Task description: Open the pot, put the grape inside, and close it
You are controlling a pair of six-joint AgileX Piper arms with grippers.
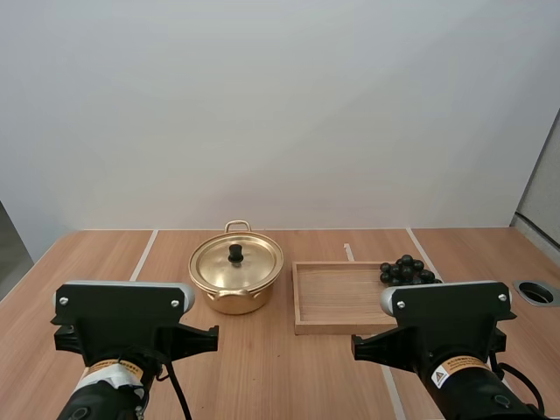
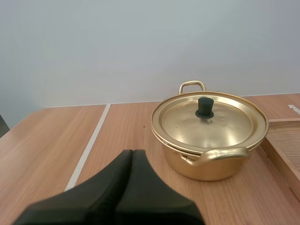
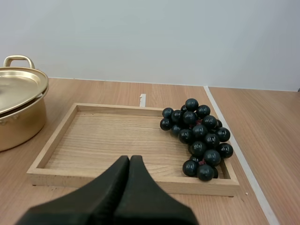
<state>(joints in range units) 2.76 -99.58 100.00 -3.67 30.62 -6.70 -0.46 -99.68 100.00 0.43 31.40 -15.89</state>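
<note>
A gold pot [image 1: 236, 278] stands mid-table, its lid [image 1: 236, 261] on, a black knob [image 1: 235, 254] on top. In the left wrist view the pot [image 2: 211, 161] with its lid [image 2: 210, 120] stands ahead of my left gripper [image 2: 132, 153], whose fingers lie together as one dark wedge. A bunch of dark grapes [image 1: 406, 270] lies at the far right end of the wooden tray [image 1: 337, 297]. My right gripper [image 3: 130, 160], shut on nothing, hovers before the tray's near rim [image 3: 126, 180], the grapes [image 3: 199, 136] beyond it.
The tray stands just right of the pot, nearly touching it. White lines [image 1: 143, 255] cross the wooden table. A round hole [image 1: 537, 292] sits at the table's right edge. Both arms' bases stand at the near edge.
</note>
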